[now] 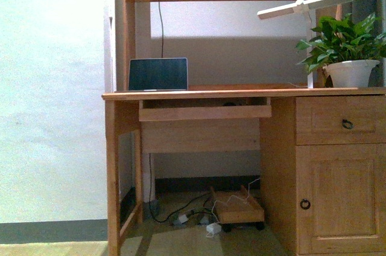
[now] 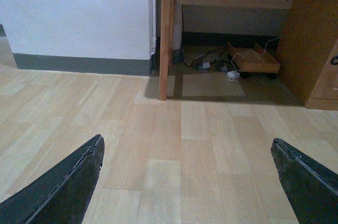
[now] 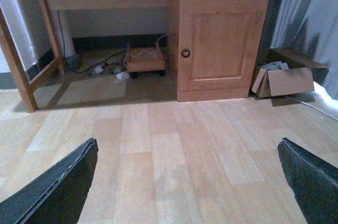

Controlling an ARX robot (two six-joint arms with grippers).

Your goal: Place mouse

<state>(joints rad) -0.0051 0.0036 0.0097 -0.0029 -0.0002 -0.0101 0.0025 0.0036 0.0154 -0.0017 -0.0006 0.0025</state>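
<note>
A small dark domed shape [image 1: 230, 104], the mouse by its look, peeks over the front lip of the pull-out keyboard tray [image 1: 205, 112] under the wooden desk top [image 1: 241, 93]; most of it is hidden. It shows in neither wrist view. My left gripper [image 2: 187, 142] is open and empty, low over the wood floor in front of the desk's left leg [image 2: 167, 34]. My right gripper [image 3: 187, 142] is open and empty over the floor in front of the cabinet door [image 3: 222, 44]. Neither arm shows in the front view.
A laptop [image 1: 158, 75] stands open on the desk at left. A white lamp [image 1: 306, 5] and a potted plant [image 1: 347, 51] are at right. Cables and a wheeled wooden stand [image 1: 238, 208] lie under the desk. An open cardboard box [image 3: 288, 78] sits right of the cabinet.
</note>
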